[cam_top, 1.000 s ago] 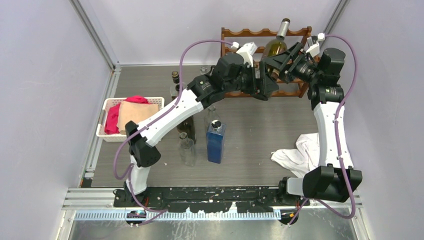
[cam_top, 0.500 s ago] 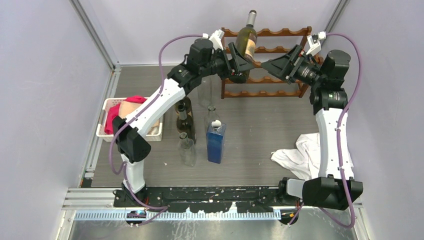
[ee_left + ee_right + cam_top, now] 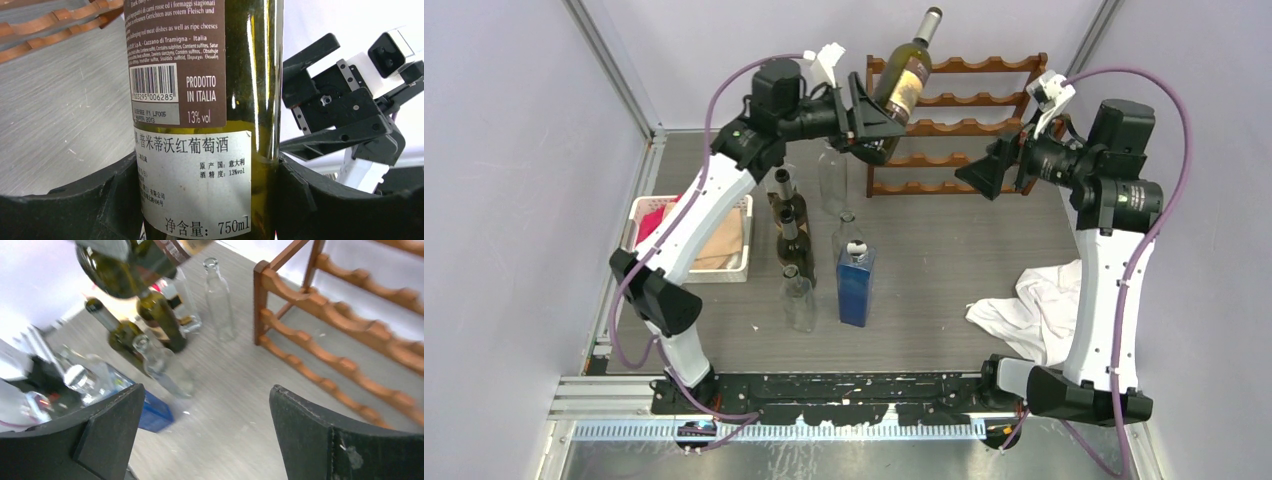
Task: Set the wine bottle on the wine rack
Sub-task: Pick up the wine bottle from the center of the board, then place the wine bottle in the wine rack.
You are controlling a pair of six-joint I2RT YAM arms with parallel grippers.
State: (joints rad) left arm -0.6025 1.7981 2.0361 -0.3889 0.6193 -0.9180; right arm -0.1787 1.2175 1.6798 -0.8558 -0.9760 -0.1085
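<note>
- One wine bottle (image 3: 906, 78): olive-green glass with paper labels, tilted with its neck up and to the right, held in the air at the left end of the wine rack (image 3: 969, 98); whether it touches a rail cannot be told
- One wine rack: reddish-brown, with wavy rails in several tiers, standing at the far edge of the table (image 3: 934, 250) against the back wall
- Two grippers: the left gripper (image 3: 869, 118) is clamped on the wine bottle's lower body, with a black finger on each side; the right gripper (image 3: 986, 172) has its fingers spread wide with nothing between them, and hangs before the rack's right half
- Seven bottles stand left of centre: two dark bottles (image 3: 792, 235), four clear bottles (image 3: 797, 300) and one blue bottle (image 3: 856, 288)
- One white basket (image 3: 724, 277) sits at the left edge, holding a red cloth (image 3: 656, 210) and a tan cloth (image 3: 719, 240)
- One white cloth (image 3: 1034, 305) lies crumpled beside the right arm
- Open room: bare tabletop runs between the blue bottle and the white cloth, back to the rack's foot
</note>
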